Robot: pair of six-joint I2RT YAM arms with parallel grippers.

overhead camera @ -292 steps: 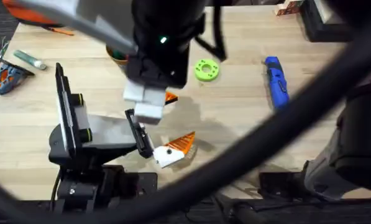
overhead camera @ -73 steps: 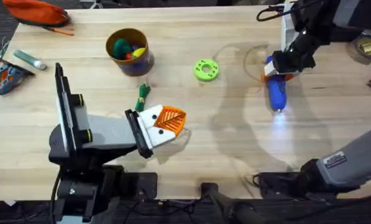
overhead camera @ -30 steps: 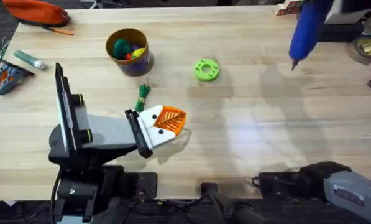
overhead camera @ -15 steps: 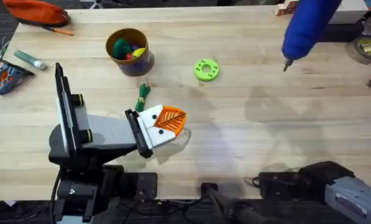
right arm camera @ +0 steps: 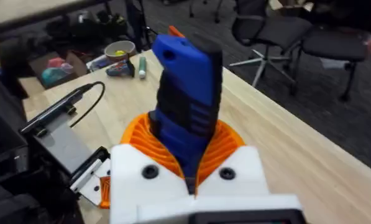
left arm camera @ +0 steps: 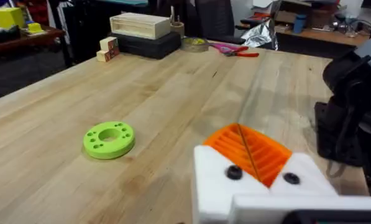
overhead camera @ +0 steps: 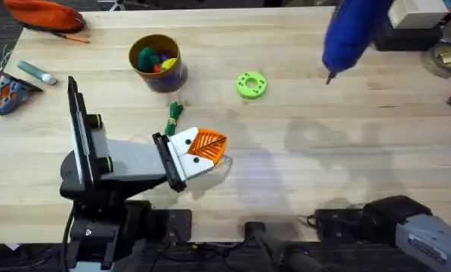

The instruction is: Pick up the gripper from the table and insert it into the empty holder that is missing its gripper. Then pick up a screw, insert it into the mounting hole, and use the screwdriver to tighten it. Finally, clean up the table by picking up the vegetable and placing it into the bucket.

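Note:
My right gripper (right arm camera: 188, 149) is shut on the blue screwdriver (overhead camera: 350, 34), which hangs high over the table's far right, metal tip (overhead camera: 329, 78) pointing down. In the right wrist view the screwdriver (right arm camera: 186, 106) stands between the orange pads. My left gripper (overhead camera: 204, 146) rests low at the near left and is shut. Both its white mounts carry orange ribbed pads (left arm camera: 250, 149), so I cannot tell the holder apart. The green vegetable (overhead camera: 172, 116) lies just behind it. The yellow-rimmed bucket (overhead camera: 157, 60) holds toy pieces. No loose screw can be made out.
A lime-green disc (overhead camera: 251, 85) with holes lies mid-table, also in the left wrist view (left arm camera: 109, 138). An orange pouch (overhead camera: 44, 13), a marker (overhead camera: 36, 72) and a small blue-orange object (overhead camera: 10, 92) sit at the far left. A tape roll (overhead camera: 440, 57) is at the right edge.
The screwdriver has been lifted off the table in my right gripper and has drifted left over the last second. The left arm has not moved.

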